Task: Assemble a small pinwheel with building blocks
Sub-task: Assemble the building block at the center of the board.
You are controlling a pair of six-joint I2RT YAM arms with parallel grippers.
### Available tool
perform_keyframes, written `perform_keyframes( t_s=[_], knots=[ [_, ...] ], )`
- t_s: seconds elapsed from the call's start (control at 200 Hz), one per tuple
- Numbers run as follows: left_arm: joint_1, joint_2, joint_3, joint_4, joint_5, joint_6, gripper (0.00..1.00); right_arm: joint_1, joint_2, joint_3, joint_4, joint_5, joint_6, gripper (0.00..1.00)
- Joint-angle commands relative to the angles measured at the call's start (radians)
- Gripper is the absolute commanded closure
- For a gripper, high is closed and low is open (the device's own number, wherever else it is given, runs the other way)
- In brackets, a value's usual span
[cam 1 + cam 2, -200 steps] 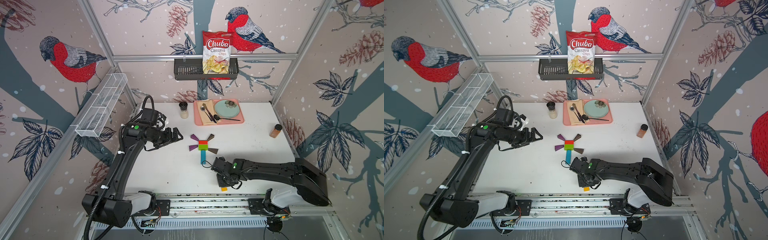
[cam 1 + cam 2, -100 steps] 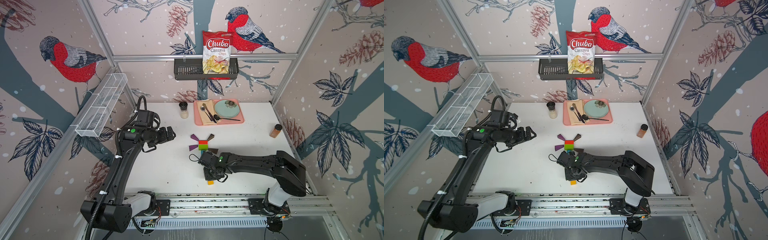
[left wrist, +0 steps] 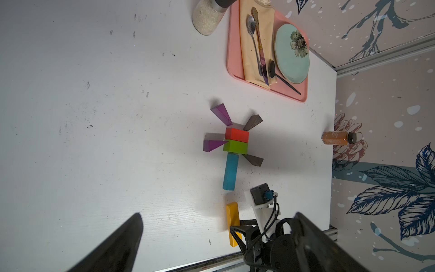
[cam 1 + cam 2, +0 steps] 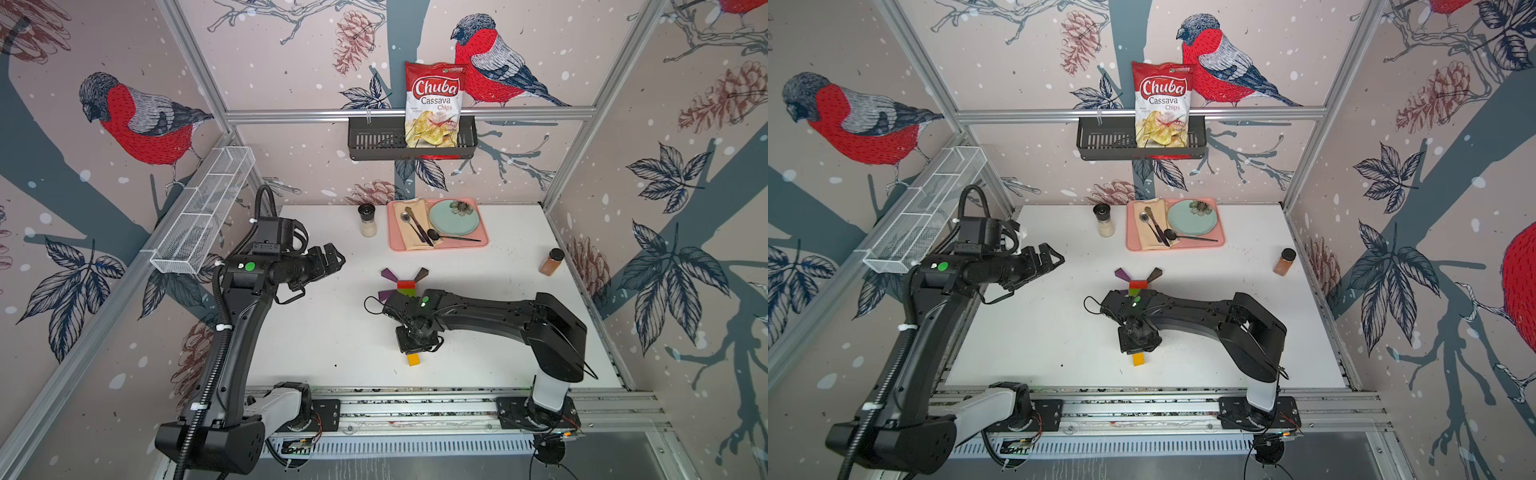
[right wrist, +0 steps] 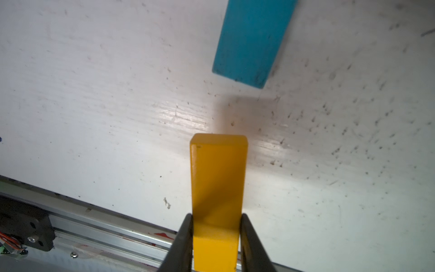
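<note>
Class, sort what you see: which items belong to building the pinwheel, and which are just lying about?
Job: red block, green block, blue bar, yellow bar in the right hand, purple wedges, brown wedges.
Lying about: tray, plate, spoons, shaker, spice jar, chips bag.

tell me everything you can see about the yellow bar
The yellow bar is a long, glossy painted block with square ends and softened edges, wood by the look. The right claw is shut on its two long sides. Its free end points toward the blue bar, with a clear gap between them. A shadow on the table beyond that end suggests it hangs just above the surface.
</note>
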Motion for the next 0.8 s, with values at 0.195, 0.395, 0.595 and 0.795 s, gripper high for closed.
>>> perform_keyframes(
  t_s=[0.195, 0.395, 0.595, 0.795],
  knots=[
    [0.003, 0.002, 0.049, -0.012, 0.006, -0.03, 0.02, -0.01, 0.066, 0.14, -0.155, -0.078, 0.004, 0.78],
    [0.003, -0.005, 0.048, -0.002, -0.015, -0.035, 0.02, -0.025, 0.082, 0.132, -0.143, -0.095, 0.004, 0.78],
    [0.003, 0.001, 0.057, 0.016, -0.03, -0.043, 0.03, -0.018, 0.09, 0.133, -0.116, -0.082, 0.034, 0.78],
    [0.001, -0.015, 0.038, 0.022, -0.017, -0.038, 0.02, -0.018, 0.078, 0.06, -0.039, -0.091, 0.065, 0.78]
  ],
)
